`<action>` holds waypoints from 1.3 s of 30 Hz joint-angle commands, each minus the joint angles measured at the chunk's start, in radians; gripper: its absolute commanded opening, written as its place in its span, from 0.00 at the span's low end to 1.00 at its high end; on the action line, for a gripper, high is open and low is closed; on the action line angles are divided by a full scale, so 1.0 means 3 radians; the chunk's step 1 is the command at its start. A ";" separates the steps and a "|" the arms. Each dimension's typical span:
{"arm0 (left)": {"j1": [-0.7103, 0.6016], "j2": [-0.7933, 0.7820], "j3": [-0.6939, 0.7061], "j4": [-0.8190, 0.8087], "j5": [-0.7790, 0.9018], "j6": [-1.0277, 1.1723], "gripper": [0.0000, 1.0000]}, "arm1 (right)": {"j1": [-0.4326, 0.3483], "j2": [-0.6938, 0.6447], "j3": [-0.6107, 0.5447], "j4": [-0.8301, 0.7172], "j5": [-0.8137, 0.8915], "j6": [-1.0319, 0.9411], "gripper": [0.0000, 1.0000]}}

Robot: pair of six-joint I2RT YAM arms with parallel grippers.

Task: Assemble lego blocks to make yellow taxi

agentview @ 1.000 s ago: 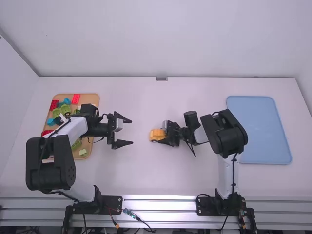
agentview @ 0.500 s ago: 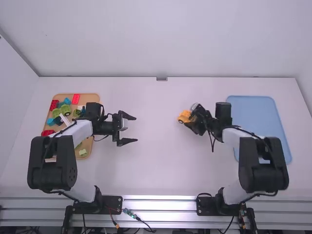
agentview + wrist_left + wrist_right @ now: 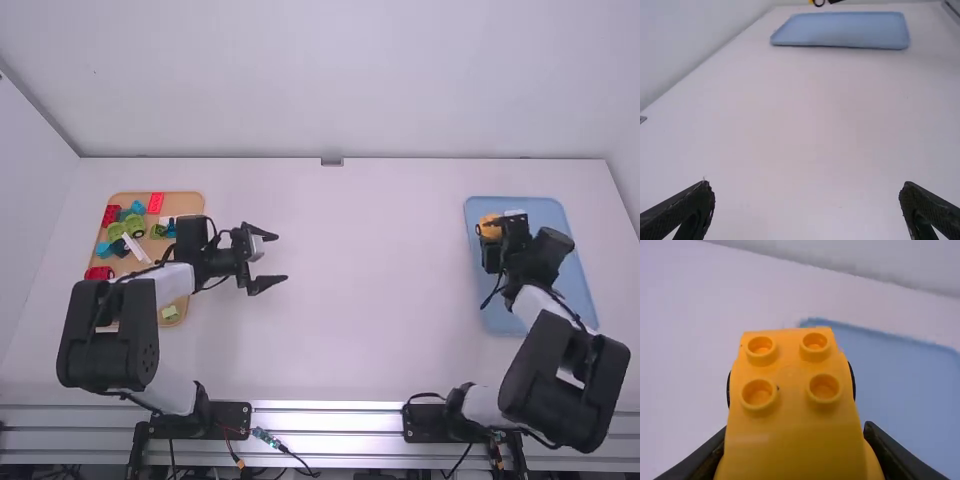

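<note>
Yellow taxi (image 3: 790, 390): I've brought it right from the middle, above the far left part of the blue tray (image 3: 495, 315).
Right gripper (image 3: 796, 432): closed on it; lowering likely comes next.
Left gripper (image 3: 279, 259): wide, empty, at left.

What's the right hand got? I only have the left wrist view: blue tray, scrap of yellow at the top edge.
Observer: A yellow Lego taxi, gripped between the fingers of the right hand.
Operator: Any studs exposed on it?
Observer: Yes, four, on the part facing the right wrist camera.
Operator: Where are the loose blocks?
Observer: The high view has loose blocks on the tan tray, over on the left arm's side.
</note>
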State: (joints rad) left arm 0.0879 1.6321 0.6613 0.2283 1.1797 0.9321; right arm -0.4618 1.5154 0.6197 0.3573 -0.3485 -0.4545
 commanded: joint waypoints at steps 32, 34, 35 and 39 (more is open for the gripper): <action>-0.0674 -0.0384 -0.0263 0.0609 -0.2200 -0.2405 0.99 | -0.0043 -0.0046 0.0736 -0.1771 0.0612 0.0568 0.99; -0.0867 -0.0519 -0.0263 0.0467 -0.2639 -0.2591 0.99 | 0.0175 -0.0193 0.0787 -0.1948 0.0619 0.0568 0.99; -0.0933 -0.0565 -0.0263 0.0415 -0.2792 -0.2661 0.99 | 0.0256 -0.0237 0.0797 -0.1987 0.0619 0.0573 0.99; -0.1208 -0.0844 -0.0214 0.0000 -0.3409 -0.3137 0.99 | 0.0799 -0.0473 0.0791 -0.2193 0.0619 0.0680 0.99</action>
State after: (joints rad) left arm -0.2371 1.4380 0.5888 0.2806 0.3656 0.1383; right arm -0.3042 1.4120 0.8406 -0.2699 -0.1684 -0.2714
